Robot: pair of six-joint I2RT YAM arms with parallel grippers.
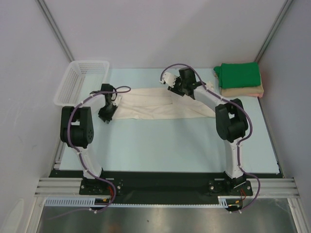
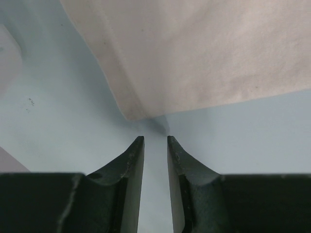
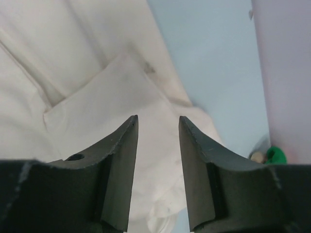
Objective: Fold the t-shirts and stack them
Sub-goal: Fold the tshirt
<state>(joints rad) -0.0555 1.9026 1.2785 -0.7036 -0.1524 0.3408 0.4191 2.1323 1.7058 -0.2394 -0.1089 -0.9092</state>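
Two grippers, both empty. Left gripper point(image 2: 155, 141): jaws narrowly apart, corner of cream-white t-shirt point(image 1: 155, 104) just ahead, unpinched. Right gripper point(image 3: 158, 121): jaws parted above shirt's 1 o'clock edge. Shirt: long strip at centre of table point(image 1: 160, 145). Risk: pinching one layer drags fold open. Green t-shirt point(image 1: 238, 74) on peach-tan t-shirt point(image 1: 243, 91) at 2 o'clock, basket point(image 1: 80, 80) at 10 o'clock, hem far edge; open room toward 6 o'clock.

My table point(image 1: 170, 145): cream tee point(image 1: 155, 104) flat mid-back, lattice basket point(image 1: 73, 82) far-left, peach-tan tee point(image 1: 243, 91) far-right under green tee point(image 1: 239, 74).
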